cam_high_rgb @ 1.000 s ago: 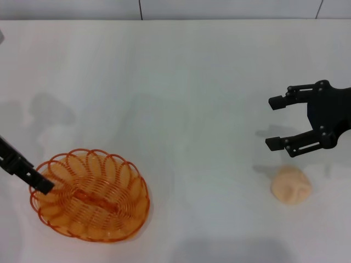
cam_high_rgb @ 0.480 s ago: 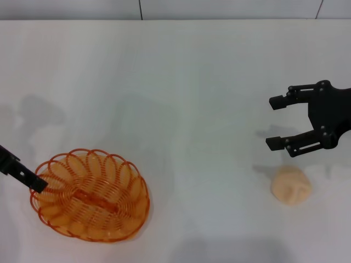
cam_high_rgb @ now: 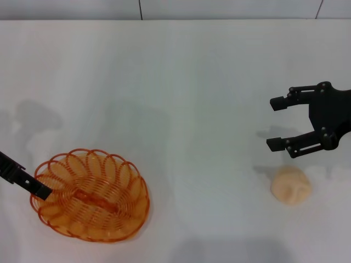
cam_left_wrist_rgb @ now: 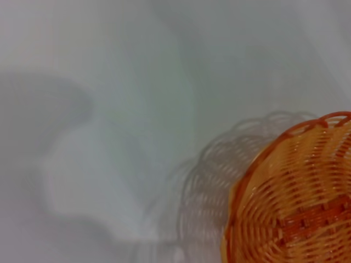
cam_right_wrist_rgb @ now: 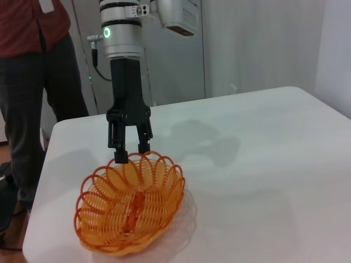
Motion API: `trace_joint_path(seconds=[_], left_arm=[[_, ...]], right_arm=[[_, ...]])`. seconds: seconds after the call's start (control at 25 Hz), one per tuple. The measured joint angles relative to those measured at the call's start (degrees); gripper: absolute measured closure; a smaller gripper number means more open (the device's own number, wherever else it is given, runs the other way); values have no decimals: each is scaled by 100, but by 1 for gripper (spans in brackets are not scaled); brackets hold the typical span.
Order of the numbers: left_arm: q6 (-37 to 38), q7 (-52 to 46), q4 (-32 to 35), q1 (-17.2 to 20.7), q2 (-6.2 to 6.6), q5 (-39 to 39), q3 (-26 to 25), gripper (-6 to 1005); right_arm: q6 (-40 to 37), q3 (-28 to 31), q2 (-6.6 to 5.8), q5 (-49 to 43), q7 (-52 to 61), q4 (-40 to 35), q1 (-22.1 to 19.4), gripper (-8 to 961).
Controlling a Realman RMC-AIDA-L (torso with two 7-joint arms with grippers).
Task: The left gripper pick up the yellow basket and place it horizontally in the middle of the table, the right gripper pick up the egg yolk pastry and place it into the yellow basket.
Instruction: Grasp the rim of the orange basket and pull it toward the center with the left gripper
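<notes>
White table (cam_high_rgb: 181, 82) first: the yellow basket (cam_high_rgb: 90, 195) sits right under the left gripper (cam_right_wrist_rgb: 129, 152), whose parted fingers straddle its rim. The right gripper (cam_high_rgb: 285, 124) hovers wide open, egg yolk pastry (cam_high_rgb: 291, 186) just below it.

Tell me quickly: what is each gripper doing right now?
Left gripper: jaws straddle the yellow basket rim; not gripping.
Right gripper: open, empty, beside the egg yolk pastry.

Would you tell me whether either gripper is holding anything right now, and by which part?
The left gripper straddles the yellow basket at its looped rim, though it is not gripping. The right gripper is open and empty above the egg yolk pastry.
</notes>
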Motion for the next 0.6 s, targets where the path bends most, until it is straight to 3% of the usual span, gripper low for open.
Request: trace_joint_path(seconds=[0.28, 0.6], left_arm=[[-69, -66, -48, -52, -25, 34, 50, 133], [-269, -160, -110, -175, -211, 305, 77, 335]], right_arm=[[0, 0, 0, 0, 10, 19, -10, 95], [-3, 0, 0, -3, -24, 47, -71, 95]])
